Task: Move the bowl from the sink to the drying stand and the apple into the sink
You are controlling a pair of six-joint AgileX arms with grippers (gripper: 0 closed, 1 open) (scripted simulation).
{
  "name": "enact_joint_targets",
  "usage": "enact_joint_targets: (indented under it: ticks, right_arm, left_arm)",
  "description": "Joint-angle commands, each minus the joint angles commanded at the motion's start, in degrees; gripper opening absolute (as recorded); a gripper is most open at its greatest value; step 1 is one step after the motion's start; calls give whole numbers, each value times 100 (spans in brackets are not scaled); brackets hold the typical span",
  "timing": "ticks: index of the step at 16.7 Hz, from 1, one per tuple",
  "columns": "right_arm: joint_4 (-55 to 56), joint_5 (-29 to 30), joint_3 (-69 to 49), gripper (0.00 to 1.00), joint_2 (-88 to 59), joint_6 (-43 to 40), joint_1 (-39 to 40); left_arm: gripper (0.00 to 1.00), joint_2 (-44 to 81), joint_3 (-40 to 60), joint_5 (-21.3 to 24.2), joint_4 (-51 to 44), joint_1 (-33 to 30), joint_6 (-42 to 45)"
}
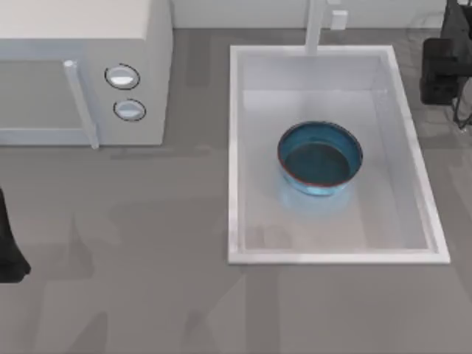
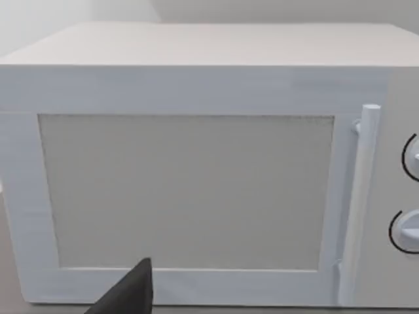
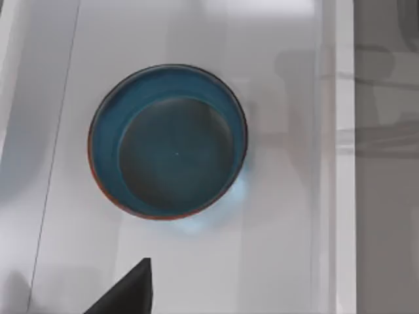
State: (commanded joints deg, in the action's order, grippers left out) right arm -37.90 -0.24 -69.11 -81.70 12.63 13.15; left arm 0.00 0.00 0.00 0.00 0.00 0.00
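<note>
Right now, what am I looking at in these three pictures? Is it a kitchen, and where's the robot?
It's a pretend kitchen drawn by a computer, with a robot that has two arms. One picture looks down from above: a white sink with a blue bowl standing inside it, and a white microwave to the left. The dark shape at the left edge is the left arm; the one at the top right is the right arm. The other two pictures come from cameras on the wrists: the left one faces the microwave's door, the right one looks down into the bowl. Nothing is being held.
</note>
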Motion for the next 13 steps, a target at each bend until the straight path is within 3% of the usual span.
enact_joint_targets:
  ticks: [7,13]
  right_arm:
    - [-2207,13,-3702,100,-4255,937,835]
    - [-3176,377,-6416,100,-6528,1550,1416]
  left_arm:
    - [100,0,0,0,0,0,0]
    - [100,0,0,0,0,0,0]
